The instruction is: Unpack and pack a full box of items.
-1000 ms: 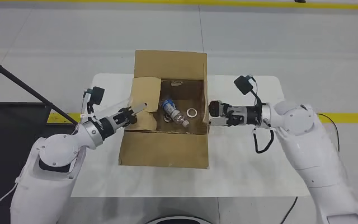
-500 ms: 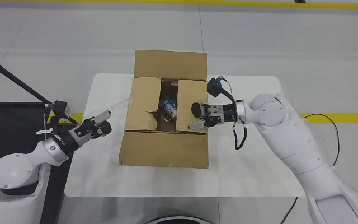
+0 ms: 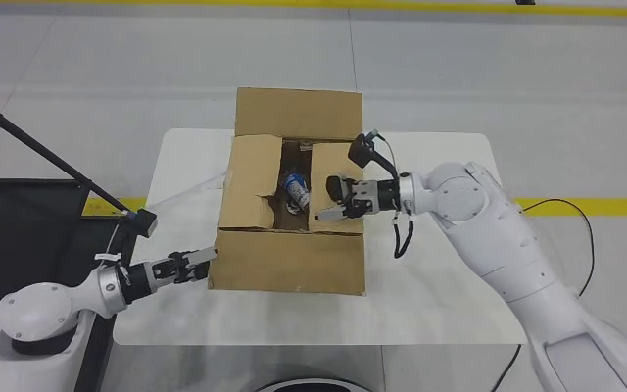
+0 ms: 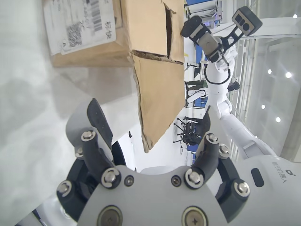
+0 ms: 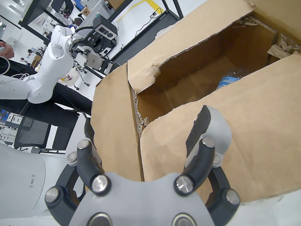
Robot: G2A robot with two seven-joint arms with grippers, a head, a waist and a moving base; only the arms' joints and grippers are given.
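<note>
White table [image 3: 431, 294] carries a cardboard box [image 3: 286, 263] near its far edge. Right gripper [image 3: 331, 198] is spread wide at the right flap [image 3: 333, 162], gripping nothing. Left gripper [image 3: 204, 263], open and empty, sits by the box's near-left corner. A bottle [image 3: 296, 188] lies inside.

Box [image 3: 284, 260]: plain brown cardboard, matt, with rough corrugated core showing at the torn flap edges. Label [image 4: 77, 12] on its side: white paper, smooth. Bottle [image 3: 297, 188] inside: clear glossy plastic, blue wrap. Table [image 3: 431, 284]: white, smooth, matt. Left gripper [image 4: 150, 109] and right gripper [image 5: 145, 118]: brushed metal plate, shiny screws, matt black links, rough black pads [image 5: 197, 123].
</note>
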